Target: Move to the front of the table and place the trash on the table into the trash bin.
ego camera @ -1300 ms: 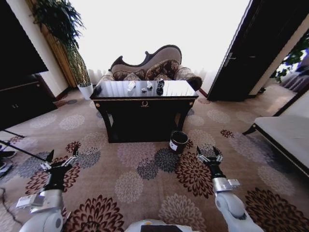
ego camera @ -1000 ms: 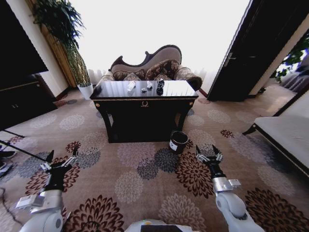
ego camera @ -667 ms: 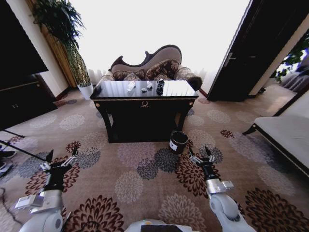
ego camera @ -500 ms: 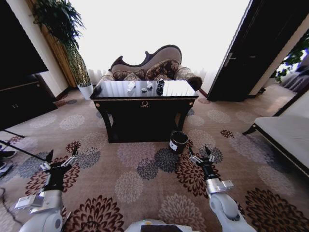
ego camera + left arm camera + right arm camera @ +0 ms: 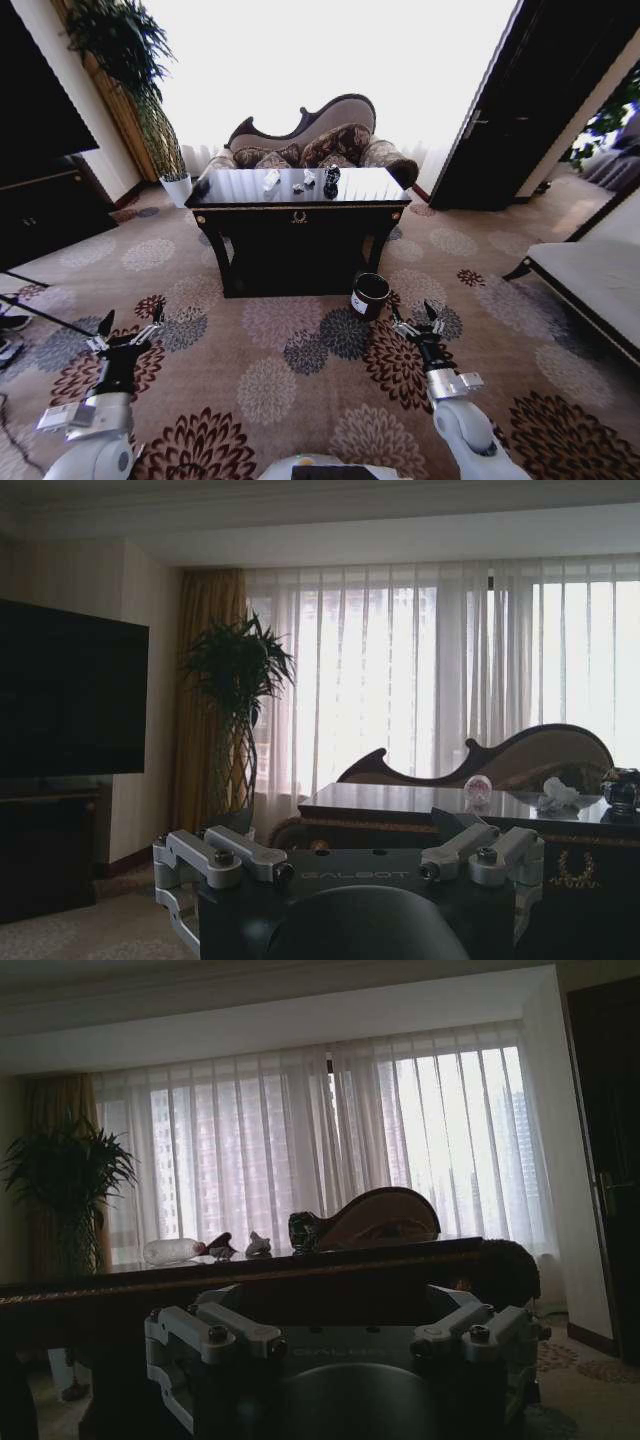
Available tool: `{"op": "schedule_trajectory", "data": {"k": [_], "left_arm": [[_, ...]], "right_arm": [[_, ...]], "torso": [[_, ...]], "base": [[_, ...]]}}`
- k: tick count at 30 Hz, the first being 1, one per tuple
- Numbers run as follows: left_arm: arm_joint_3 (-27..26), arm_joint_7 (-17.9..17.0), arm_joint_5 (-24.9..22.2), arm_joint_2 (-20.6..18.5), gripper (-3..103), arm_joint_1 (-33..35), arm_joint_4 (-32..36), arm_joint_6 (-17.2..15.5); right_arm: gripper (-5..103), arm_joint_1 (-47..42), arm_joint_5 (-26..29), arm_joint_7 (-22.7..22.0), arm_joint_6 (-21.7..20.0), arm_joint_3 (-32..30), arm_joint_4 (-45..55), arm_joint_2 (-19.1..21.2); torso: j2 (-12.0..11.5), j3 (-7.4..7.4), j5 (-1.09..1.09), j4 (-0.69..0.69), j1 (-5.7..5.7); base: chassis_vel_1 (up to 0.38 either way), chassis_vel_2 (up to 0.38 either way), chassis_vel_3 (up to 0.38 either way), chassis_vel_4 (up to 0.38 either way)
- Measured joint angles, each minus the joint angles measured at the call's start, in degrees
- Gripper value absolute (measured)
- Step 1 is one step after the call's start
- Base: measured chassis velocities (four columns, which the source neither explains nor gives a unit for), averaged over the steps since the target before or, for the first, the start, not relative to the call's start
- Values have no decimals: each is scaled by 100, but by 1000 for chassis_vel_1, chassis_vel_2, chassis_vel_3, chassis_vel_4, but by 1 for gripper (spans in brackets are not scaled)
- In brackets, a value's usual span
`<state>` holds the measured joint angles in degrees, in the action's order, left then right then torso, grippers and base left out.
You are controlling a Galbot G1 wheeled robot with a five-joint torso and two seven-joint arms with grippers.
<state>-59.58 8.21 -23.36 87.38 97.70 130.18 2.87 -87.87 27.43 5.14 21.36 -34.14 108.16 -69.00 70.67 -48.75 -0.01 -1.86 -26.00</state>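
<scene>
Right gripper (image 5: 414, 318) has shifted left toward the bin (image 5: 370, 294); both it and the left gripper (image 5: 128, 333) hang open, empty. Table (image 5: 300, 214) is ahead but not reached, so driving likely continues.

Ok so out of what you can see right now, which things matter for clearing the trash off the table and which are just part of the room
For the job:
- black table
- clear plastic bottle
- dark drink can
- white paper wads
- black trash bin
- left hand and right hand, both open and held at table height or above

Just lying about:
- sofa
- potted plant
- pale bench
- dark door
</scene>
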Motion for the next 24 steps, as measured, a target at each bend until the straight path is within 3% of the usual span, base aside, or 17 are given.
{"op": "schedule_trajectory", "data": {"k": [12, 16, 20, 24], "left_arm": [[-141, -97, -72, 2, 100, 45, 289, -136], [-470, -334, -347, -90, 100, 83, 826, -788], [-665, -440, -481, -137, 100, 105, 1119, -1109], [-768, -475, -583, -144, 100, 114, 1287, -1222]], "right_arm": [[100, 31, 161, -113, 2, -129, 378, 173], [100, 54, 197, -124, -39, -370, 694, 404], [100, 52, 297, -143, -121, -510, 923, 519], [100, 48, 383, -152, -169, -600, 1082, 586]], "torso": [[-2, -1, -1, 0, -3], [-1, 0, 0, 0, -1], [-1, 0, 0, 0, 0], [0, 1, -1, 0, 1]], "base": [[-139, 147, 138, -144], [-119, 121, 119, -116], [-123, 105, 124, -112], [-148, 159, 148, -148]]}}
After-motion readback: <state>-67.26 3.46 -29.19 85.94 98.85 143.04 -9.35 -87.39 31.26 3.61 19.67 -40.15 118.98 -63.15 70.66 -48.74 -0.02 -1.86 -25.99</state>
